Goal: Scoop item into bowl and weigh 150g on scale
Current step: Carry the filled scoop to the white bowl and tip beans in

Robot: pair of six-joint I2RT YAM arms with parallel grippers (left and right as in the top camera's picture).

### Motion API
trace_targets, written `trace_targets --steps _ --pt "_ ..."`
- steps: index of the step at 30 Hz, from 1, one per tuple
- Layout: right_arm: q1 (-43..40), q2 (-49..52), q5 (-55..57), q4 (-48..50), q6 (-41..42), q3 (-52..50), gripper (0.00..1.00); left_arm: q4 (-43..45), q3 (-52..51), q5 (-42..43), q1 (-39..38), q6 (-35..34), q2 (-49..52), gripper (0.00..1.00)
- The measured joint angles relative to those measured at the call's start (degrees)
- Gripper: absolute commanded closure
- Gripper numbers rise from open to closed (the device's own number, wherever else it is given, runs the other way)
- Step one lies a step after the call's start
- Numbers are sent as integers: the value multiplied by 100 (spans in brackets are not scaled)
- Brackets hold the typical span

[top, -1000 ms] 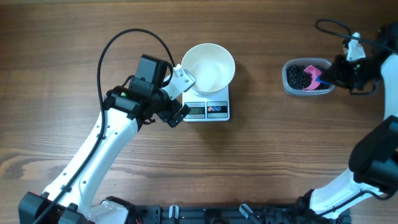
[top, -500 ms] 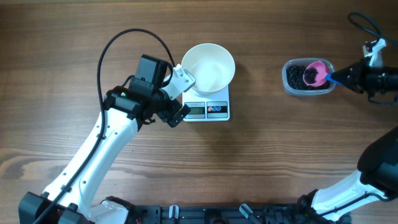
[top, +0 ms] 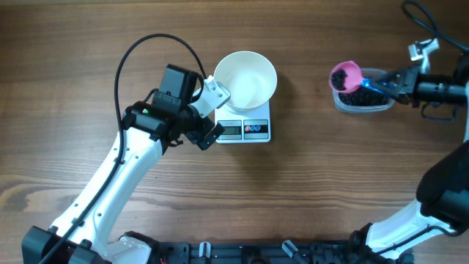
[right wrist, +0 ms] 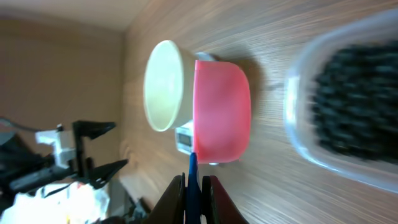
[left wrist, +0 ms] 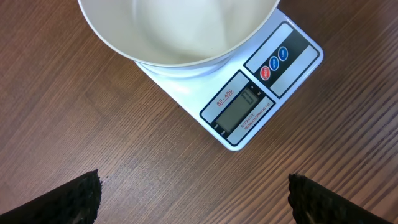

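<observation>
A second ago the pink scoop was down inside the clear tub. Now it has come up and out, and it sits just past the far rim of the tub from the right end effector. The scoop is partly filled with little black beads. The right end effector is closed tight on the scoop's thin blue handle, with the cup sticking out in front of its fingers. The tub, with more beads left in it, is just below and in front of that end effector. The white bowl is well apart from it, farther out across the desk in the way the scoop points. The bowl sits on the white scale and looks empty. The left end effector has not moved. Its fingers are spread wide and hold nothing, and the scale and bowl are just in front of them. So I think the scooping part is done for this load. The next part is to carry the beads over to the bowl and tip them in. The scoop must stay level, or beads may roll off onto the desk.
</observation>
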Motion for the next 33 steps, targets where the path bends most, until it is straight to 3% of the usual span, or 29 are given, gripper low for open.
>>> trace_targets --steps 9,15,22,33 --pt "1174 0 -605 177 138 0 96 0 0 0 0 0 0 0" --pt "2262 -2 -234 992 1056 42 96 0 0 0 0 0 0 0" --pt "3687 -35 2135 1580 2424 734 96 0 0 0 0 0 0 0" --pt "5683 -168 6070 2144 2828 999 96 0 0 0 0 0 0 0"
